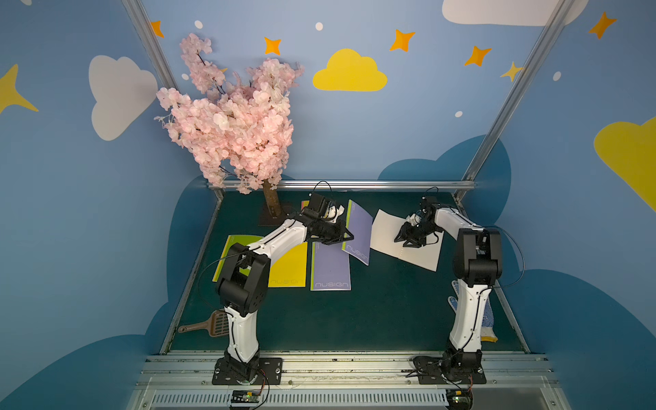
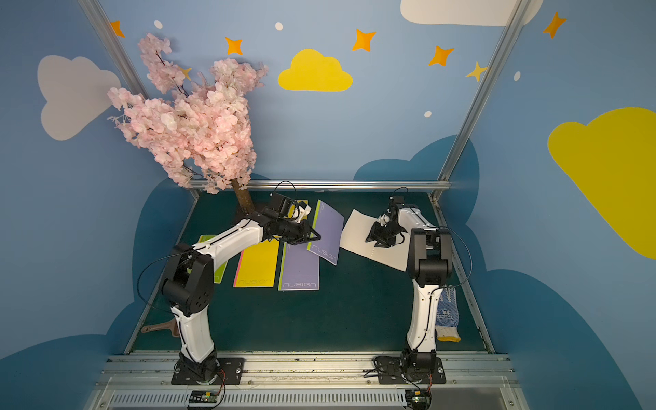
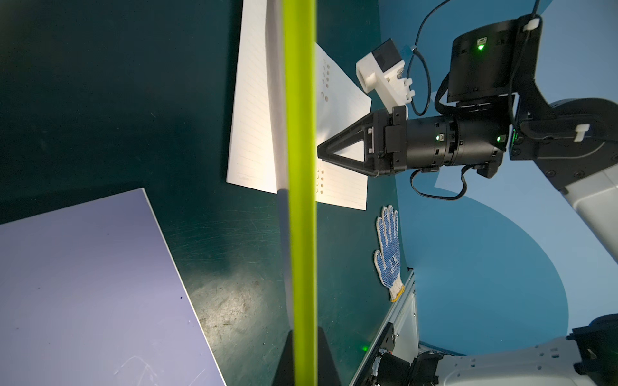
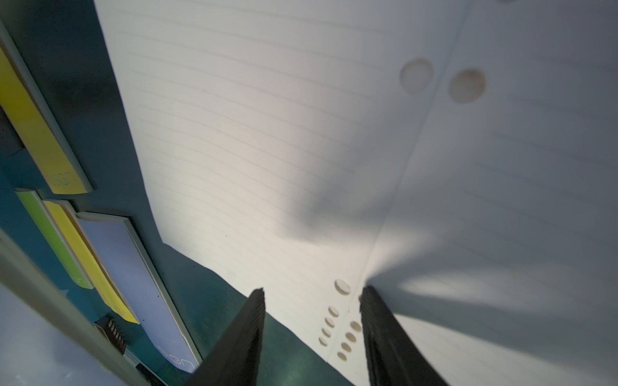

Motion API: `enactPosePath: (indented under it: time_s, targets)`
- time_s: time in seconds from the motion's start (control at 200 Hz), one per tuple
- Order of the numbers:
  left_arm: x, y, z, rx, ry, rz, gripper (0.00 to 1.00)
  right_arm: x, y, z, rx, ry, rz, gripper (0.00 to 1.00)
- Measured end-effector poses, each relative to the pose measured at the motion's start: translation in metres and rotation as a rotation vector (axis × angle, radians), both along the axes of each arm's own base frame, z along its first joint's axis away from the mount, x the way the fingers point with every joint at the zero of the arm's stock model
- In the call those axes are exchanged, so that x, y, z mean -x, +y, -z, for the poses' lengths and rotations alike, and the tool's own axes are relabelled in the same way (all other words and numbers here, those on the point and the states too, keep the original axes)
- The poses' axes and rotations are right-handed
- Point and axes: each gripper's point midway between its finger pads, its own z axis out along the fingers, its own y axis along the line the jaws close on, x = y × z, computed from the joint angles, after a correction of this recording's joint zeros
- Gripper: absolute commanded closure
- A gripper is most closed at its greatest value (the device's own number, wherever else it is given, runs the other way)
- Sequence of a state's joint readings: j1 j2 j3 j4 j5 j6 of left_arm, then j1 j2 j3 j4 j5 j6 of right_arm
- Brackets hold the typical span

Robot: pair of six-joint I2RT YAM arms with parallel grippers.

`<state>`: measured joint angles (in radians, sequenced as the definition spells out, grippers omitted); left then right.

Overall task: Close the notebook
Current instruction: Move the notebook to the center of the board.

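Open notebook (image 1: 385,234) flat on table (image 1: 383,312), far right side. Right end effector (image 1: 403,241) released, jaws apart directly above its hole-punched fold. Left end effector (image 1: 348,236) clenched on tilted purple notebook (image 1: 358,227).

Pink blossom tree (image 1: 230,117), dotted glove (image 3: 388,254) and brown scoop (image 1: 216,323) sit apart.

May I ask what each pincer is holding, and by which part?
The left pincer holds the purple notebook by its green-striped edge; the right pincer, open, holds nothing.
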<state>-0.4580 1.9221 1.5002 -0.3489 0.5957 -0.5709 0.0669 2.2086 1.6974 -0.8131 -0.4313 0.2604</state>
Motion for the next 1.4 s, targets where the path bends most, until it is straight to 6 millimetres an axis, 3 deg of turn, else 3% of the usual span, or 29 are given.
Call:
enactPosePath:
  time_s: [0.871,1.402]
  targets:
    - [-0.016,0.012,-0.013,0.032,-0.023,-0.027,0.97,0.011,0.005,0.003,0.010,-0.004,-0.047,0.52]
    - [-0.042,-0.002,-0.015,0.091,-0.034,-0.025,0.97,0.061,0.020,0.003,-0.020,0.078,-0.087,0.52]
